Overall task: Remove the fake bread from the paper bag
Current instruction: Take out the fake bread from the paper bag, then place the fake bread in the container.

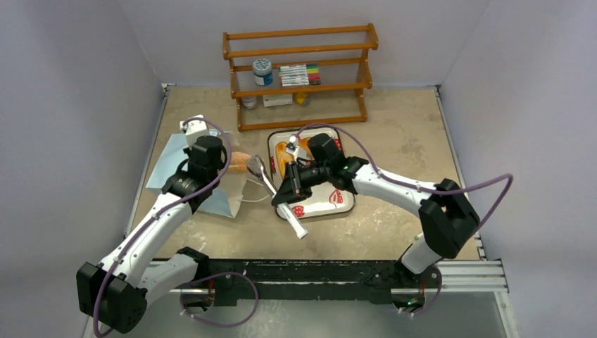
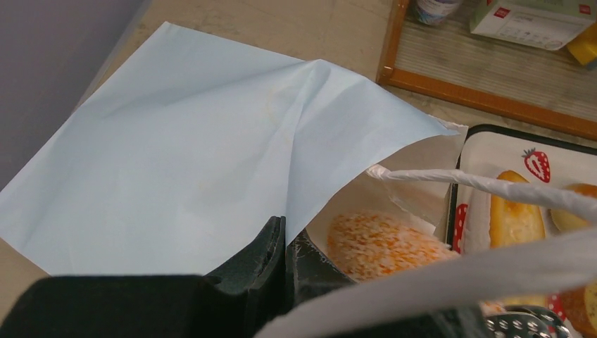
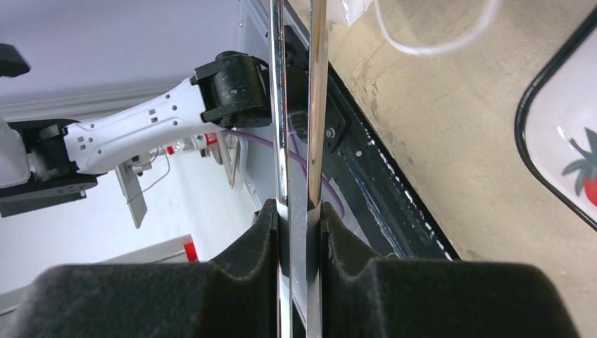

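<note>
The light blue paper bag [image 1: 163, 167] lies flat at the left, its mouth toward the tray. My left gripper [image 1: 213, 170] is shut on the bag's upper mouth edge [image 2: 310, 176] and holds it lifted open. A pinkish speckled oval of fake bread [image 2: 380, 243] lies inside the white mouth; it also shows in the top view [image 1: 240, 162]. My right gripper [image 1: 293, 184] is shut on metal tongs [image 1: 280, 203], their tips near the bag's mouth. The tongs' arms [image 3: 296, 105] run out between my fingers. A golden loaf [image 2: 517, 208] and other pieces lie on the strawberry-print tray [image 1: 343, 204].
A wooden rack [image 1: 299, 74] with a jar, markers and boxes stands at the back centre. The bag's white cord handles [image 1: 253, 199] trail on the table between bag and tray. Grey walls close in left, right and behind.
</note>
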`<state>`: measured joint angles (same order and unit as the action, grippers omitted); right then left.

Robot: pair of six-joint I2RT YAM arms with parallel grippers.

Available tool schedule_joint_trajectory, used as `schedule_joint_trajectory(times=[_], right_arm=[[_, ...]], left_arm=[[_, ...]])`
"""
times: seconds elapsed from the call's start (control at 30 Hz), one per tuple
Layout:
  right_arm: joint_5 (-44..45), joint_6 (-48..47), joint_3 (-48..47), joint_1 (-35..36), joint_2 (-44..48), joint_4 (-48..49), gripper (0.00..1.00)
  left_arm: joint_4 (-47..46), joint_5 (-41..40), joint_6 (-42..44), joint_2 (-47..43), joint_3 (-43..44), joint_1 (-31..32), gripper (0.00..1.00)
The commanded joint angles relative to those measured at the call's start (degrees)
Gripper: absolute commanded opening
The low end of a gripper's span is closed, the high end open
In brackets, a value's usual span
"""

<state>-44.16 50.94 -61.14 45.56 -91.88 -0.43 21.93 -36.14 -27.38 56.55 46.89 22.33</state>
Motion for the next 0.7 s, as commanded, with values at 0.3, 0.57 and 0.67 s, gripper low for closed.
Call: schedule_joint_trajectory(times=[0.3, 0.57, 0.67], right_arm=[[4.6, 1.1, 9.4, -7.4, 19.7, -2.9, 0.00], [10.0, 3.2, 14.2, -14.7, 25.9, -2.7, 0.00], [9.2, 3.3, 16.9, -17.2, 25.5, -1.0, 0.00]], left_arm=[[-3.5, -10.0, -9.5, 6.4, 5.8, -1.6, 0.00], [-4.6, -7.8, -8.4, 6.4, 5.8, -1.9, 0.00], [-4.6, -6.6, -7.3, 5.8, 6.4, -2.0, 0.00]])
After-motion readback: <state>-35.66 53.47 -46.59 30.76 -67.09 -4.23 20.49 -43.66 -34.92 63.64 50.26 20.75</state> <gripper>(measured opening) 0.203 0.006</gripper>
